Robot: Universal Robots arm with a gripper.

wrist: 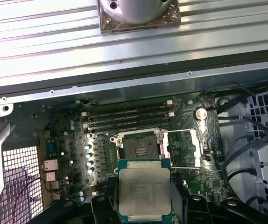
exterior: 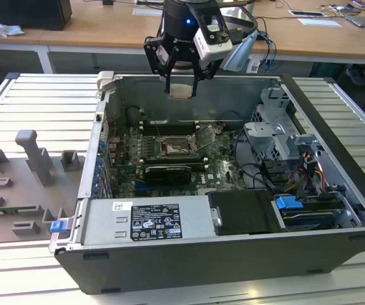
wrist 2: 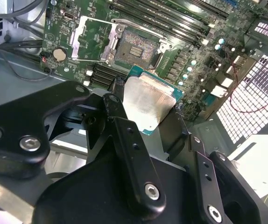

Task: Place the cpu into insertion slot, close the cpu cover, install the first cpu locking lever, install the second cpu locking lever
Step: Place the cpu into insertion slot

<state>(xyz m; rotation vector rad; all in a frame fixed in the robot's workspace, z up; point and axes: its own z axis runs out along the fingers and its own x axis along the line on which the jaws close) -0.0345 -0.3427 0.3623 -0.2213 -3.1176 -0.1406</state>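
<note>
Found in the grip: small, flat, square cpu (wrist: pixel 144 191) with pale silvery-beige metal top and green edge, clamped by two opposite edges between the black metal fingers (wrist 2: pixel 124 135) of the gripper (exterior: pixel 181 88). Fingers set wide apart, at the chip's width, with no gap seen at either edge in the second wrist view. Carried level, metal top facing up toward the wrist, judged so as to meet the socket flat and square. Hangs in the air well above the board, about level with the case's upper rim in the exterior view, touching nothing but the fingers.

Below, well apart: small square insertion slot (wrist: pixel 142 144) with dark centre and thin metal rim, bare, nothing seated in it. Just beside the slot: thin silvery cpu cover (wrist: pixel 184 149), a frame plate with a cut-out middle, swung open away from the slot over the green motherboard (exterior: pixel 126 155), judged left so to give free access from above. Locking levers too thin to place with confidence. Beyond the slot: long black memory slots (wrist: pixel 129 116) in a row.

Around the board: open dark-grey metal computer case (exterior: pixel 170 270) lying on a ribbed pale table (exterior: pixel 36 101), silver power supply box (exterior: pixel 106 222) along its near side.

Arm pose: wrist upright, gripper pointing straight down over the far part of the case. Cannot tell whether squarely over the slot. Placement judged not yet made.
</note>
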